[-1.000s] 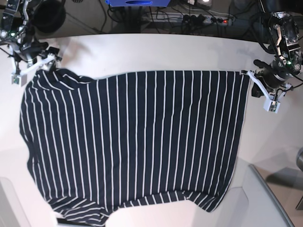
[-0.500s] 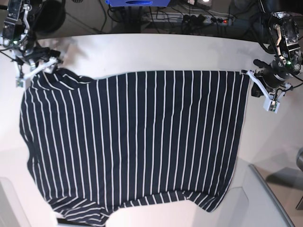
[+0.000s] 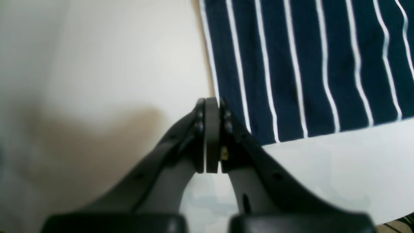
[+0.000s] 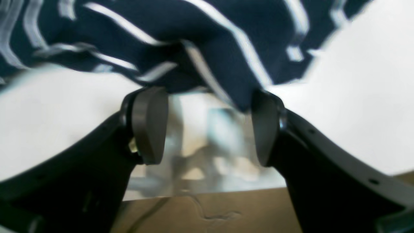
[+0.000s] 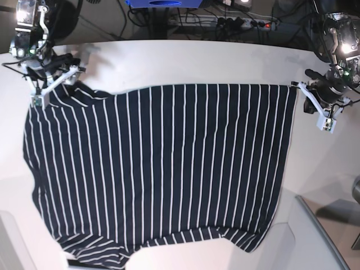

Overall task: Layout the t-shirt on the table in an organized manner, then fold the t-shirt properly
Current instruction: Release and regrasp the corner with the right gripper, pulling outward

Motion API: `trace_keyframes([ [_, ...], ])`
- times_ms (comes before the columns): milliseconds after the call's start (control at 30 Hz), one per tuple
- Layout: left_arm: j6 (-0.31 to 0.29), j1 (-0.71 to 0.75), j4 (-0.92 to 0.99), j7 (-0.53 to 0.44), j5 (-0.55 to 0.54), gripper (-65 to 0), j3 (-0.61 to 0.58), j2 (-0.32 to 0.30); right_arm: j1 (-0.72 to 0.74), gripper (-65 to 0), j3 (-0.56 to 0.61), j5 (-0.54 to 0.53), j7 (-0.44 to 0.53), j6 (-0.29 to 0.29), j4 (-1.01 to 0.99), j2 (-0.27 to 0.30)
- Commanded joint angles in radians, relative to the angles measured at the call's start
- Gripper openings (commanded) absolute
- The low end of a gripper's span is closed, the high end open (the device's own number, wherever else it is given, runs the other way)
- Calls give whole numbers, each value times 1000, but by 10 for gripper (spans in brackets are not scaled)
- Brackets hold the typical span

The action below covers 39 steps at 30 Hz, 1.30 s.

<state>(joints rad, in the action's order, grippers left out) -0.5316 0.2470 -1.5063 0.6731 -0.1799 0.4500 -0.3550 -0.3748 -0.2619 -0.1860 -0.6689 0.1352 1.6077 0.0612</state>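
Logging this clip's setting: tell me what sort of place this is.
Probably a robotics lab or test bench: a white table with a striped t-shirt, a power strip and loose cables behind.

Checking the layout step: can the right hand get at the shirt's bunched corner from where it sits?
Probably yes: the right hand is open, the t-shirt corner bunched right at its fingertips, nothing between them.

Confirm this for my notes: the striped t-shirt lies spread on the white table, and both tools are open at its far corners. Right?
Not quite. Only the right tool is open, at the t-shirt's bunched corner. The left tool is shut beside the other corner, as the left wrist view shows. The shirt does lie spread on the white table.
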Motion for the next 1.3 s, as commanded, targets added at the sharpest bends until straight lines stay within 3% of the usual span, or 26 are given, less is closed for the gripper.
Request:
trace_keyframes([
  [0,-2,-5,-17,-16,-3,-650,5,-17,17,-267,-1,10,21,1,9,7],
  [200,-2,-5,-21,-16,-5,-650,5,-13,46,-284,-3,24,21,1,-36,7],
  [267,-2,-5,-18,-16,-5,-650,5,-13,44,-380,0,24,21,1,-36,7],
  [367,-2,4,-15,-16,-5,-650,5,-16,43,-617,2,23,19,1,-37,6],
  [400,-2,8,-20,-16,-5,-650,5,-17,43,-650,2,23,19,1,-37,6],
  [767,-2,13,-21,-16,-5,-650,5,-17,24,-644,2,19,-222,2,256,-33],
  [933,-2,13,-21,-16,-5,-650,5,-17,121,-644,-4,23,-341,2,274,-42],
  [1167,-2,13,-18,-16,-5,-650,5,-17,237,-644,-3,27,-360,2,251,-39],
  [1267,-2,13,-18,-16,-5,-650,5,-17,311,-642,0,29,-363,2,131,-4],
])
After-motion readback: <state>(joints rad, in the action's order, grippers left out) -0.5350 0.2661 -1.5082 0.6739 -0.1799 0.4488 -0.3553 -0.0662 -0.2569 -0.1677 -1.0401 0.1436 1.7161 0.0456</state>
